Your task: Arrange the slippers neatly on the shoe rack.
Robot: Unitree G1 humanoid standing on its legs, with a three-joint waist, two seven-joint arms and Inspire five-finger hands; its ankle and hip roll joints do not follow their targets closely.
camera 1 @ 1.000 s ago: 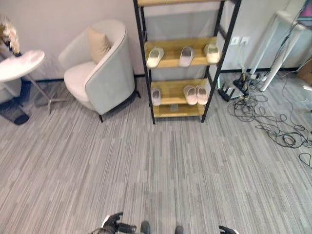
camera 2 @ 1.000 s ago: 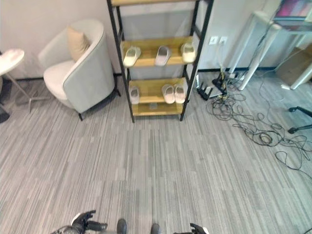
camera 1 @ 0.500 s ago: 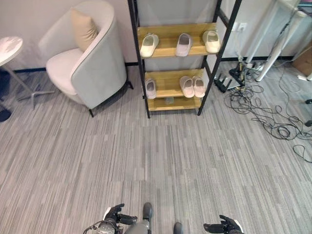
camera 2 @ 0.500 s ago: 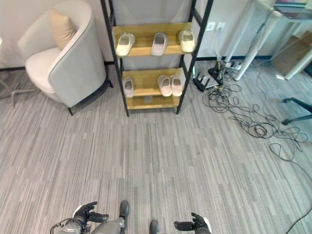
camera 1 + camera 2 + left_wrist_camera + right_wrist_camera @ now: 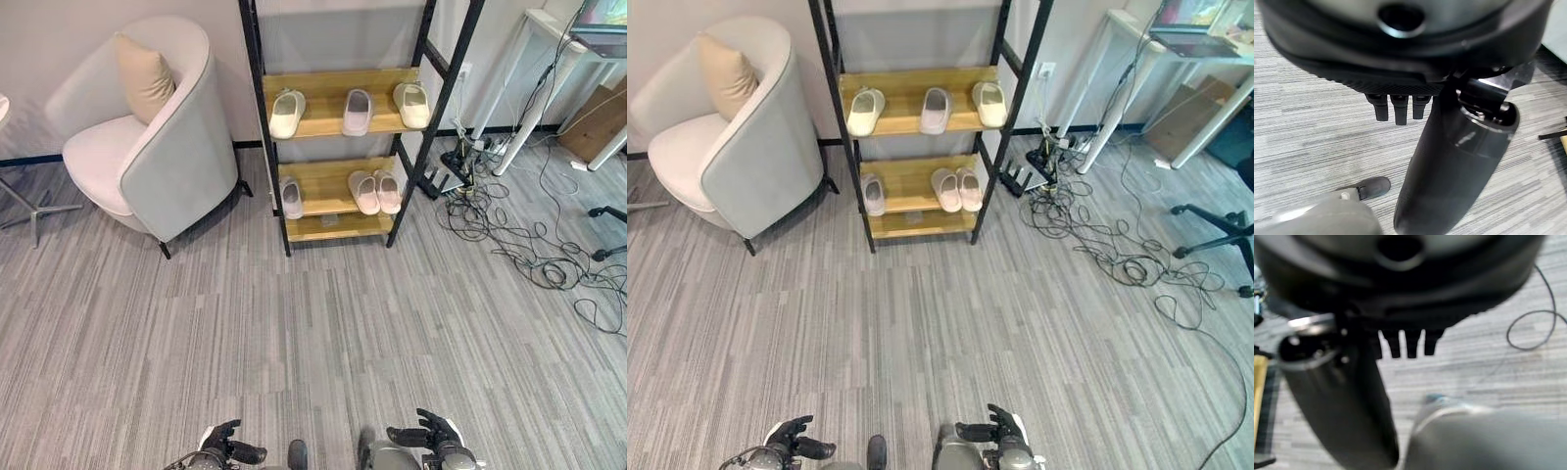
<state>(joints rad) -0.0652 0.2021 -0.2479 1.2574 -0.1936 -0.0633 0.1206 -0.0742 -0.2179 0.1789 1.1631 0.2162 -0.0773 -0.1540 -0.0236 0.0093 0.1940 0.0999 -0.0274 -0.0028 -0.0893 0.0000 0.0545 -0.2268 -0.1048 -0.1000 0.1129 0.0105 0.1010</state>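
Note:
The shoe rack [image 5: 262,117] has a black frame and wooden shelves and stands against the far wall. Its upper shelf carries three slippers spread apart: a cream one [image 5: 286,113], a pale lilac one [image 5: 357,111] and another cream one [image 5: 411,105]. On the lower shelf a single pale slipper [image 5: 291,197] lies at the left and a pair [image 5: 375,192] lies side by side at the right. My left hand [image 5: 223,452] and right hand [image 5: 431,436] hang low over the floor, far from the rack. Both are open and hold nothing, with fingers [image 5: 1396,110] straight.
A pale armchair [image 5: 167,147] with a beige cushion [image 5: 143,76] stands left of the rack. Tangled cables [image 5: 529,245] cover the floor at the right, by a white desk leg [image 5: 509,88] and a cardboard box [image 5: 600,122]. A black chair base [image 5: 1215,235] sits further right.
The camera has shifted, so the rack and armchair sit further left in the picture. Both hands have come further into view at the bottom edge, the right one most.

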